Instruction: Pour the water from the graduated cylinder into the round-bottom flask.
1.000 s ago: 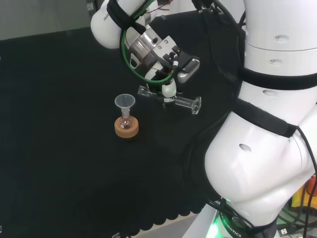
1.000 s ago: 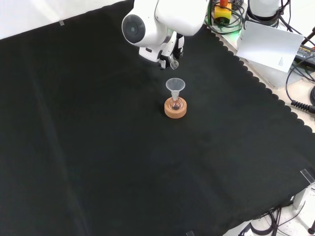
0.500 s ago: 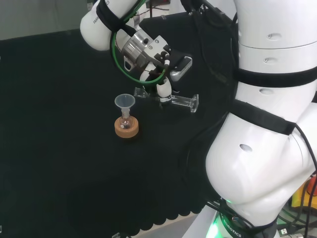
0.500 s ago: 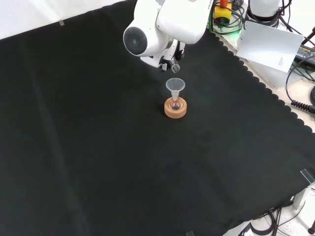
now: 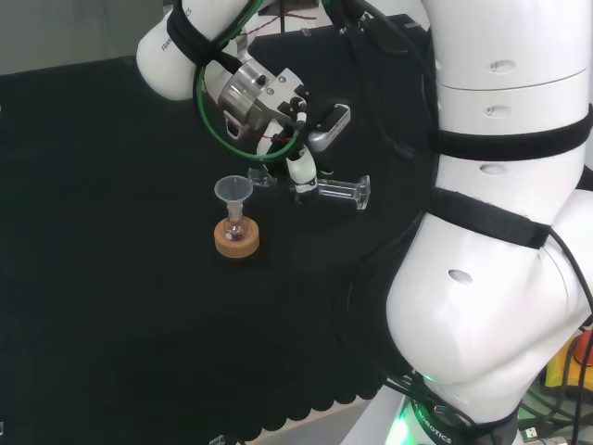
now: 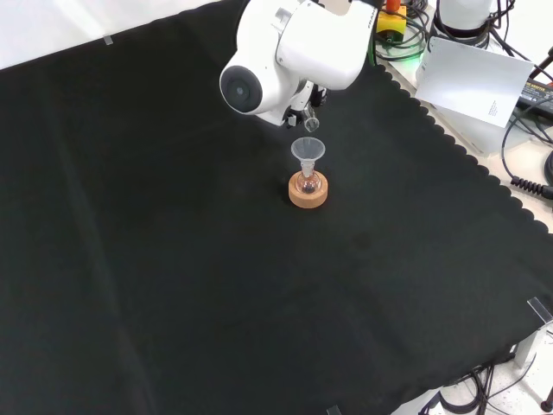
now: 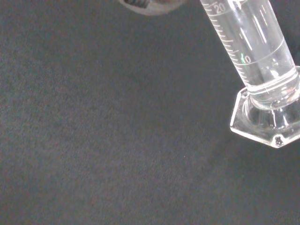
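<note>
We see a black-clothed surface (image 6: 173,259). Our hand (image 5: 301,167) has its fingers curled round the cylinder (image 5: 324,189), lying level just beside the funnel (image 5: 233,190) atop the flask (image 5: 237,229). Scale marks show on the cylinder.

A clear graduated cylinder (image 7: 253,51) with printed scale marks lies slanted close to the camera, ending in a flat, angular glass foot (image 7: 265,119). Behind it spreads plain black cloth (image 7: 103,131). A blurred pale part of the hand (image 7: 150,4) shows at the frame's edge.

cylinder (image 5: 320,189) tipped flat; flask (image 5: 237,232) upright
</note>
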### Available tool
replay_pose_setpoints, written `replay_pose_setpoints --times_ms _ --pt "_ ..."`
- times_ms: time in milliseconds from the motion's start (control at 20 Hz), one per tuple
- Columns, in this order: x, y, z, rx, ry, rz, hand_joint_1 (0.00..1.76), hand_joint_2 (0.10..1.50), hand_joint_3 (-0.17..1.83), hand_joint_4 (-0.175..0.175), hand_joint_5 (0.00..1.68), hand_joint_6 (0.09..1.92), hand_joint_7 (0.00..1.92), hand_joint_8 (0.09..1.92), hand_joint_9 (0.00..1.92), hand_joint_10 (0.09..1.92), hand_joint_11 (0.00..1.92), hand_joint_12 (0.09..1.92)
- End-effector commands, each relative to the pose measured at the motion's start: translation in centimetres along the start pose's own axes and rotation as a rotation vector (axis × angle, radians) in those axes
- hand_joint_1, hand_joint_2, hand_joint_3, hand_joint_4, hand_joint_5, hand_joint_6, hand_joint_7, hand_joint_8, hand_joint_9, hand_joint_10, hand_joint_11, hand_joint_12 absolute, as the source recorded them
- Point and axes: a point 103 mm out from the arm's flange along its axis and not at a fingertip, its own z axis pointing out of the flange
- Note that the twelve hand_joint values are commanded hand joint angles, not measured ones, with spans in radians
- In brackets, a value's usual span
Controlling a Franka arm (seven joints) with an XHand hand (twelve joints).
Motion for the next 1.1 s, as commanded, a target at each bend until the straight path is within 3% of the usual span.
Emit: replay_pose_setpoints --times_ms 50,1100 --pt "0.4 0.0 -0.4 0.032 -0.02 0.021 1.16 1.12 0.0 -0.175 0.99 0.99 1.24 0.37 1.44 0.09 1.24 0.75" --pt "0.6 0.0 -2.0 0.132 -0.036 0.076 1.15 1.12 0.0 -0.175 0.99 1.0 1.25 0.36 1.45 0.09 1.25 0.74"
